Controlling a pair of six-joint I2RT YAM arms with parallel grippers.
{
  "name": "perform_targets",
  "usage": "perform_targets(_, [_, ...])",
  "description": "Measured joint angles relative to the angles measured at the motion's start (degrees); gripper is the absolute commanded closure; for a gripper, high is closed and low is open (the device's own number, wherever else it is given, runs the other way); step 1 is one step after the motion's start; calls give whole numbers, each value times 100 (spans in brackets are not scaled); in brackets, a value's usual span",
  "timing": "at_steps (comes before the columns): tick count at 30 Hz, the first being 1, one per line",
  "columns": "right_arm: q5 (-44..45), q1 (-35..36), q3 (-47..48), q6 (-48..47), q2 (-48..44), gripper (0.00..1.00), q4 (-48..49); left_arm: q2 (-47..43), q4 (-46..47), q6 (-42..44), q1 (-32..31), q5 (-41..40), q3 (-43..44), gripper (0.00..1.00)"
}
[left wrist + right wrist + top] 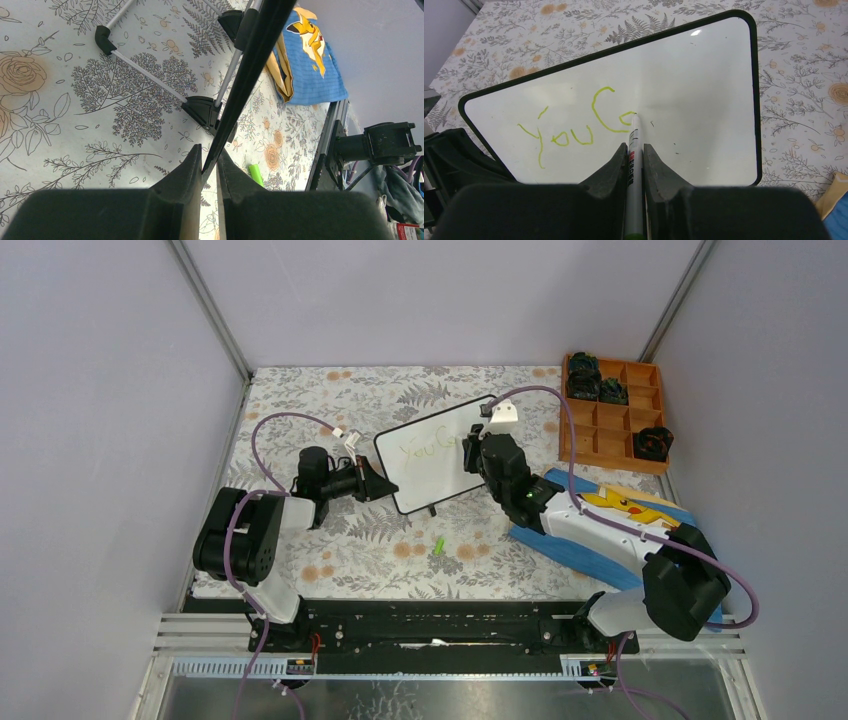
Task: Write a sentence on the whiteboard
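The whiteboard (428,482) stands tilted on its small black feet (202,108) in the middle of the floral table. My left gripper (377,483) is shut on the whiteboard's black frame (250,65) at its left edge, seen edge-on in the left wrist view between the fingers (209,161). My right gripper (636,150) is shut on a silver marker (633,137), whose tip touches the whiteboard (704,100). The sentence (569,136) reads "You C" in light green, with a small curl beginning at the marker tip.
A green marker cap (438,546) lies on the table in front of the board. A blue cloth with a yellow cartoon figure (620,508) lies under the right arm. A wooden compartment tray (600,442) with black parts stands at the back right.
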Motion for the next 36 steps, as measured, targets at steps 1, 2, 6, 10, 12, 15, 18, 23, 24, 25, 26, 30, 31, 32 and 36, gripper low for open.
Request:
perform_targets(1, [0, -4, 11, 0, 0, 100, -4, 0, 0, 0, 0, -2, 0, 100])
perform_targets(2, [0, -4, 20, -2, 0, 100, -17, 0, -2, 0, 0, -2, 0, 100])
perform_targets(6, [-4, -39, 92, 0, 0, 100, -81, -2, -13, 2, 0, -2, 2, 100])
perform_targets(10, [-7, -74, 153, 0, 4, 100, -85, -9, -37, 4, 0, -7, 11, 100])
perform_targets(12, [-7, -98, 175, 0, 11, 100, -83, -9, -50, 7, 0, -7, 15, 100])
perform_targets(15, [-24, -136, 188, 0, 37, 100, -83, -11, -61, 9, 0, -7, 20, 100])
perform_targets(18, [-44, -160, 197, 0, 76, 100, -83, -11, -72, 20, -2, -7, 22, 100])
perform_targets(23, [-74, -166, 197, 2, 166, 100, -85, -15, -79, 39, -7, -7, 24, 100])
perform_targets(24, [-94, -166, 197, 2, 181, 100, -83, -20, -81, 42, -7, -7, 24, 100])
perform_targets(25, [-101, -166, 197, 2, 192, 100, -85, -20, -83, 44, -7, -9, 24, 100])
perform_targets(26, [-107, -166, 197, 2, 205, 100, -83, -20, -83, 44, -7, -11, 24, 100])
perform_targets(30, [-166, -170, 197, 7, 236, 100, -85, -20, -85, 44, -7, -11, 24, 100])
perform_targets(31, [-173, -170, 197, 7, 236, 100, -85, -20, -85, 44, -7, -11, 24, 100])
perform_targets(32, [-181, -170, 197, 7, 236, 100, -85, -20, -85, 44, -7, -11, 24, 100])
perform_targets(36, [-184, -170, 195, 13, 236, 100, -85, -20, -87, 44, -7, -11, 24, 100])
